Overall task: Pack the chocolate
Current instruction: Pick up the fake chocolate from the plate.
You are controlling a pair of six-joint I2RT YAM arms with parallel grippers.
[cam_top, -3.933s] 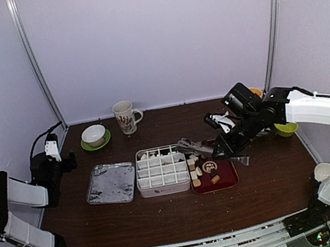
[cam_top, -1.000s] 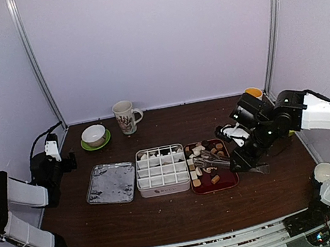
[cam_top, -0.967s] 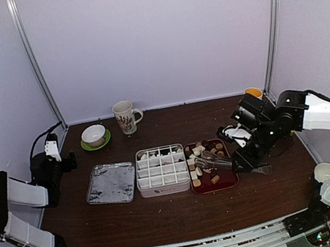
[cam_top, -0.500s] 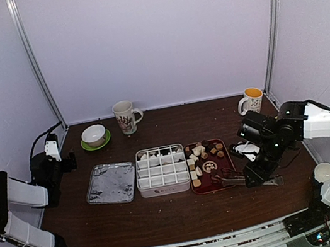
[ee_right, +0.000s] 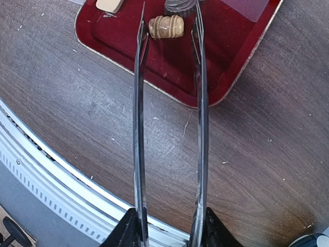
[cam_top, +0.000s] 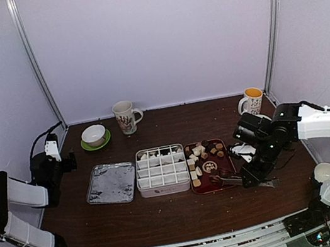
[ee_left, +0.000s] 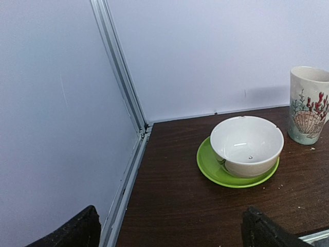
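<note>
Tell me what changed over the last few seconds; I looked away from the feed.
The right gripper, shut on the long metal tongs, pulled back rightward and toward the near edge, from the white divided box to the near corner of the dark-red rectangular tray. The tong tips now straddle a tan ribbed chocolate, not yet pinched. The open left gripper, the box and the tray stayed put.
</note>
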